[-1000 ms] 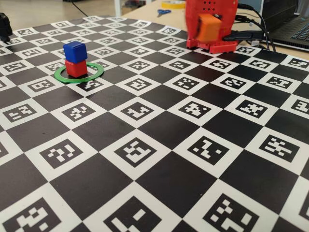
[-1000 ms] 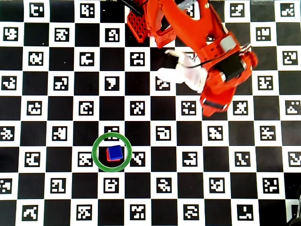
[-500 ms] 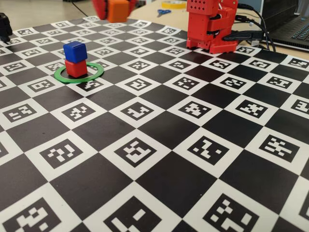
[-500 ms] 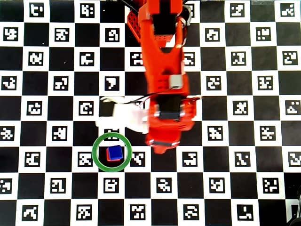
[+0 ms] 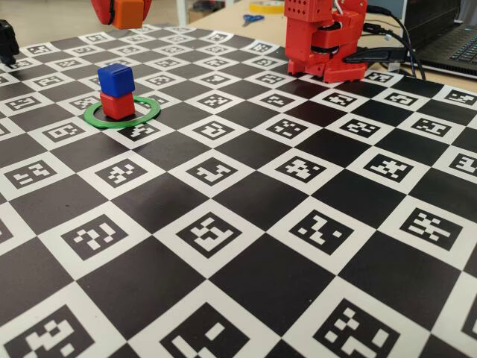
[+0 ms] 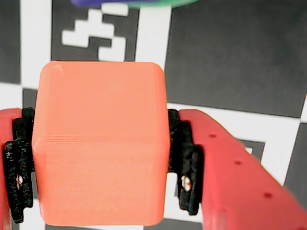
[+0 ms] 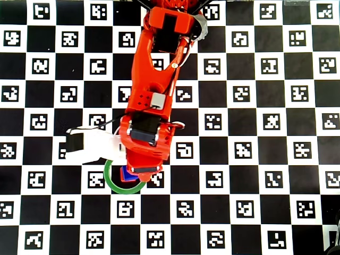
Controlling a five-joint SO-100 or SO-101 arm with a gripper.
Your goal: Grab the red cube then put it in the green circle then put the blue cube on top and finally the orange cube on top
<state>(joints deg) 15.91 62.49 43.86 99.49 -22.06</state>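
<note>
Checkerboard tabletop [image 5: 246, 194] w/ marker squares. Fixed view: blue cube [image 5: 116, 78] sits atop red cube [image 5: 118, 104] inside green circle [image 5: 122, 113]; orange cube [image 5: 127, 12] held high, up-left. Wrist view: fingers [image 6: 189, 163] pinching orange cube. Overhead view: arm [image 7: 151, 106] covers part of circle.

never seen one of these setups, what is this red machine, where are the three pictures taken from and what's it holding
It is a small red robot arm with a two-finger gripper, bolted to a checkered marker mat. The fixed view looks across the mat from the side, the overhead view looks straight down, and the wrist view rides on the gripper itself. The gripper is shut on an orange cube, carried high above the mat. On the mat lies a green circle; inside it stands a red cube with a blue cube stacked on top. The arm hangs near that stack.
</note>
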